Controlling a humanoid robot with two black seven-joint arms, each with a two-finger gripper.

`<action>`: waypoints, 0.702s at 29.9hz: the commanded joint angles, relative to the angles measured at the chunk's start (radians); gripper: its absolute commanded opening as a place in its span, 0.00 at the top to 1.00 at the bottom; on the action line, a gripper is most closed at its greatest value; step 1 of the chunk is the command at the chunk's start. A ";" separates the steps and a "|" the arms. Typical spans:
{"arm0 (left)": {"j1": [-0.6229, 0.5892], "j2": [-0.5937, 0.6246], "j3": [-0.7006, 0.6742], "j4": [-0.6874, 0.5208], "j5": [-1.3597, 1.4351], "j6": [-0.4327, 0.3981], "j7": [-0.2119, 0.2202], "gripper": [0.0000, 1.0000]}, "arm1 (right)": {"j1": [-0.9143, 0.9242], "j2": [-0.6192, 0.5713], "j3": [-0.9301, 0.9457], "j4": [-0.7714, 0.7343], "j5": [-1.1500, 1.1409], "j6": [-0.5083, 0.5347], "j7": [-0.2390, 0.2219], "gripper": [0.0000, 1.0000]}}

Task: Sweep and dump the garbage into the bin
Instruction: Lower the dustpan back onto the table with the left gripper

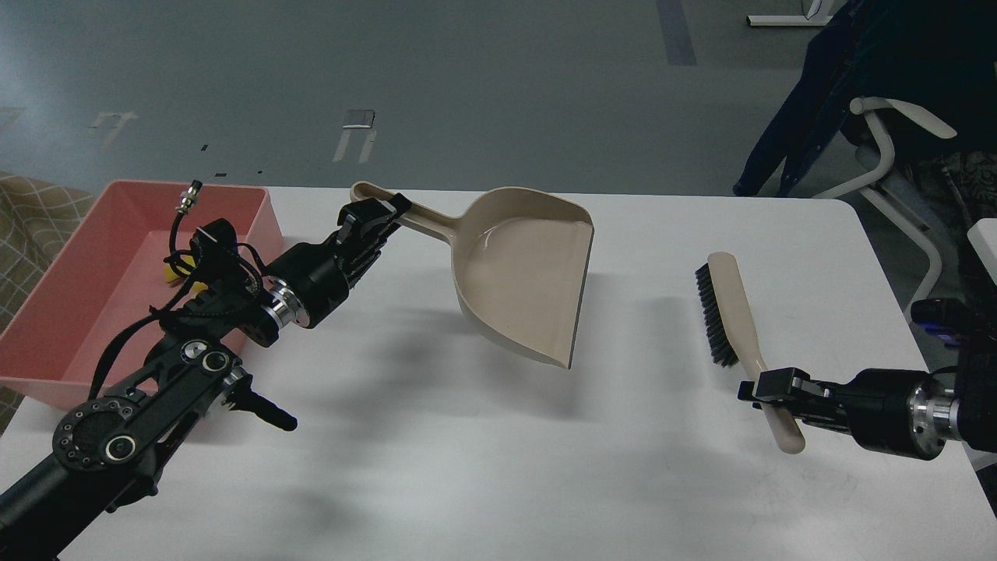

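The pink bin (70,257) stands at the table's left edge. A yellow scrap of garbage (169,273) shows inside it, mostly hidden behind my left arm's cables; the bread wedge is not visible. My left gripper (382,214) is shut on the handle of the beige dustpan (526,273), which is held tilted above the table and looks empty. My right gripper (767,387) is shut on the handle of the beige brush (732,319), whose black bristles face left.
The white table (483,467) spans the view. A chair with a dark cloth over it (880,117) stands beyond the table's far right corner. Grey floor lies behind the table.
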 commanded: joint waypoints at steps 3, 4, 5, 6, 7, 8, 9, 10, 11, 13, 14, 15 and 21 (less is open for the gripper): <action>-0.003 -0.039 0.000 0.068 0.009 0.014 -0.003 1.00 | -0.001 0.000 -0.001 0.000 0.000 0.000 0.001 1.00; -0.003 -0.047 0.002 0.076 0.009 0.016 -0.004 1.00 | -0.001 0.000 -0.001 0.000 0.000 0.000 0.001 1.00; -0.003 -0.050 0.003 0.077 0.009 0.016 -0.004 1.00 | -0.001 0.000 -0.001 0.000 0.000 0.000 0.001 1.00; 0.000 -0.053 0.003 0.082 0.012 0.017 -0.004 1.00 | -0.001 0.000 -0.001 0.000 0.000 0.000 0.001 1.00; 0.000 -0.061 0.003 0.091 0.026 0.017 -0.004 1.00 | -0.002 0.000 0.001 0.000 0.000 0.000 0.001 1.00; 0.000 -0.065 0.003 0.097 0.038 0.017 -0.004 1.00 | -0.001 0.000 0.001 0.000 0.000 0.000 0.001 1.00; 0.002 -0.073 0.003 0.108 0.058 0.017 -0.006 1.00 | -0.002 0.000 0.001 0.000 0.000 0.000 0.001 1.00; 0.005 -0.079 0.003 0.114 0.070 0.019 -0.009 1.00 | -0.002 0.000 0.001 0.000 0.000 0.000 0.001 1.00; 0.005 -0.079 0.003 0.114 0.070 0.019 -0.009 1.00 | -0.002 0.000 0.001 0.000 0.000 0.000 0.001 1.00; 0.008 -0.081 0.003 0.114 0.070 0.020 -0.009 1.00 | -0.004 0.000 0.001 0.000 0.000 0.000 0.001 1.00; 0.008 -0.081 0.003 0.114 0.072 0.020 -0.009 1.00 | -0.005 0.000 0.001 0.000 0.000 0.000 0.001 1.00; 0.011 -0.081 0.005 0.116 0.070 0.020 -0.009 1.00 | -0.007 0.000 0.002 0.000 0.000 0.000 0.001 1.00; 0.017 -0.081 0.006 0.117 0.070 0.020 -0.012 1.00 | -0.007 0.002 0.002 0.000 0.000 0.000 0.001 1.00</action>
